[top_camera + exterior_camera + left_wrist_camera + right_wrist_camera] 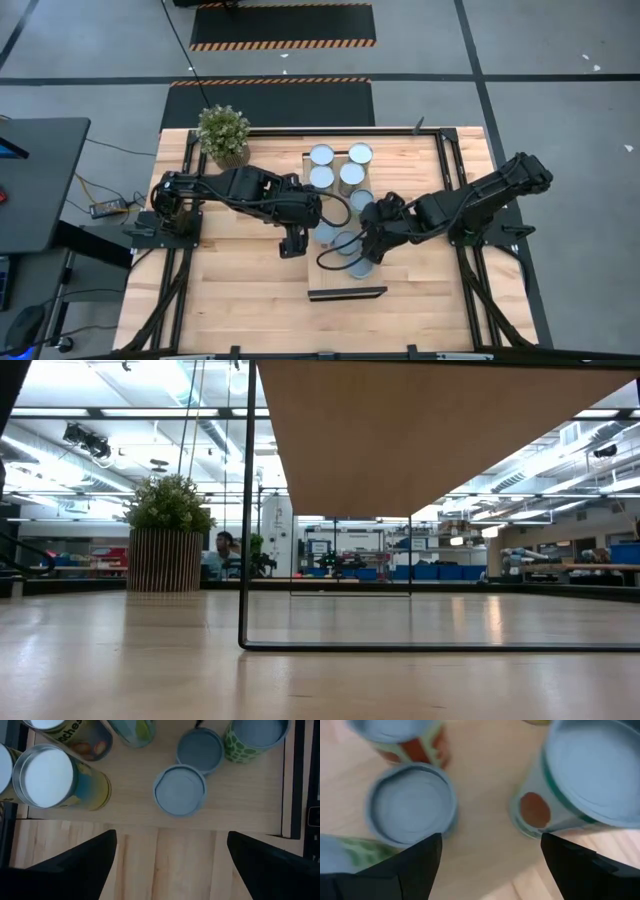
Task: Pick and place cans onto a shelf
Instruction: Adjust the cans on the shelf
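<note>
Overhead, the shelf (375, 215) sits in the middle of the table (230, 300), running from twelve o'clock toward six, with all the cans (340, 165) standing on it: four in a tight square at the twelve o'clock end, the rest strung down toward six. Both arms reach in over the middle stretch. From nine o'clock comes the left gripper (293, 243), hanging just off the shelf's nine o'clock edge over bare table, its jaws spread wide with nothing between them; its wrist camera looks past the fingers (82, 862) at cans (180, 790) on the plank. From three o'clock the right gripper (367, 243) hangs above the cans at the six o'clock end, jaws likewise wide and empty, several can tops (412, 802) showing beyond its fingers (405, 870). A potted plant (223, 135) stands near the table's eleven o'clock corner. From table height only the shelf's underside (440, 430) and thin black frame (245, 510) show
</note>
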You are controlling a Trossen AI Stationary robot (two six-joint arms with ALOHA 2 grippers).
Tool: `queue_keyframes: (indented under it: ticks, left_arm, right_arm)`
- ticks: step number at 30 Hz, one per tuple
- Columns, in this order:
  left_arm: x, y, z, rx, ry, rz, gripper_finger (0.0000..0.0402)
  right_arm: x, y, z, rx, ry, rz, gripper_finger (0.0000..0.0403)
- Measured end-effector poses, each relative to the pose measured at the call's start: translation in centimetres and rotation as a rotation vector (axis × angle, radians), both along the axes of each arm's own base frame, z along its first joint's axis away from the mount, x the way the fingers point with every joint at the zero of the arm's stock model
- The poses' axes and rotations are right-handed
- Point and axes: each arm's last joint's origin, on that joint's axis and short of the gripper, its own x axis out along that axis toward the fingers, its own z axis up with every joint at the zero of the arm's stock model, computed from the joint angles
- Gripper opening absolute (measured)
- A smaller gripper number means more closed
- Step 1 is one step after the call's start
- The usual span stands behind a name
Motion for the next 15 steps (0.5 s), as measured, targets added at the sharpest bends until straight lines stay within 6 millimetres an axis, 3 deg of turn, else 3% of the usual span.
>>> queue_keyframes:
  ticks: [6, 10, 15]
  left_arm:
    - [0.0, -0.2, 0.0, -0.054, 0.011, -0.024, 0.0387]
    - [0.0, -0.6, -0.2, -0.115, 0.023, -0.029, 0.0387]
    - [0.4, -1.8, -2.4, -0.052, 0.092, -0.014, 0.0387]
  right_arm:
    - [0.6, 0.6, 0.2, 0.069, -0.023, 0.128, 0.0347]
    - [0.1, 0.5, 0.1, 0.097, 0.009, 0.083, 0.0347]
    - [-0.4, 1.2, 0.0, 0.107, 0.024, 0.067, 0.0347]
